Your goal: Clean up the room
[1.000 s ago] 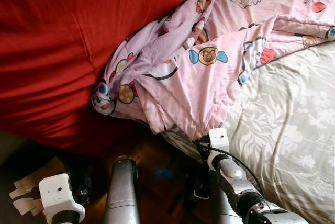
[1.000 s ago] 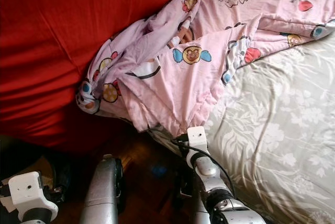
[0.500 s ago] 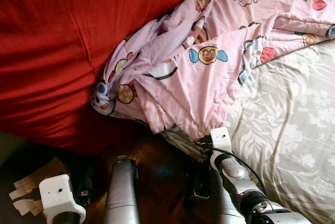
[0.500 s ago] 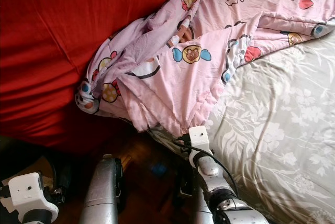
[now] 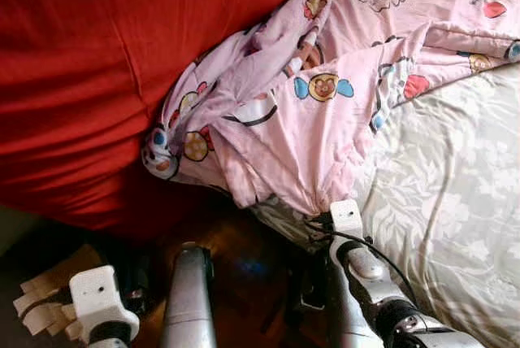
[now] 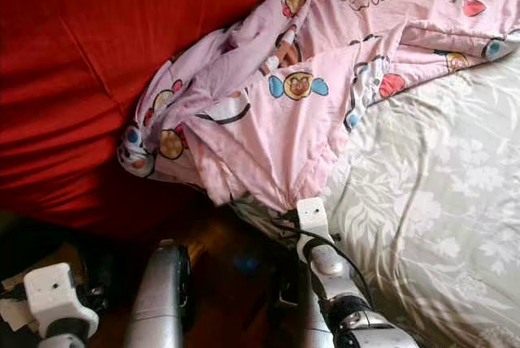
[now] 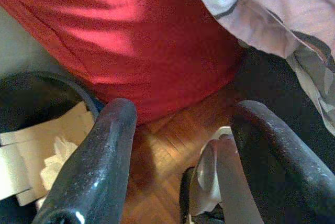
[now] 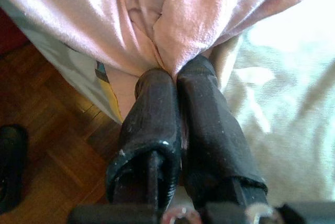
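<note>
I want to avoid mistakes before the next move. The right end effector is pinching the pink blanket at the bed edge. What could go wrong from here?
1. The right end effector is shut on only a small fold of the pink blanket, so the fold may slip out under a pull.
2. The blanket also lies against the red cover, so a pull might drag that along.
3. The hanging edge could drop onto the wooden floor.

Pink cartoon-print blanket [image 5: 325, 112]; red cover [image 5: 89, 63]; grey floral sheet [image 5: 447, 202]
</note>
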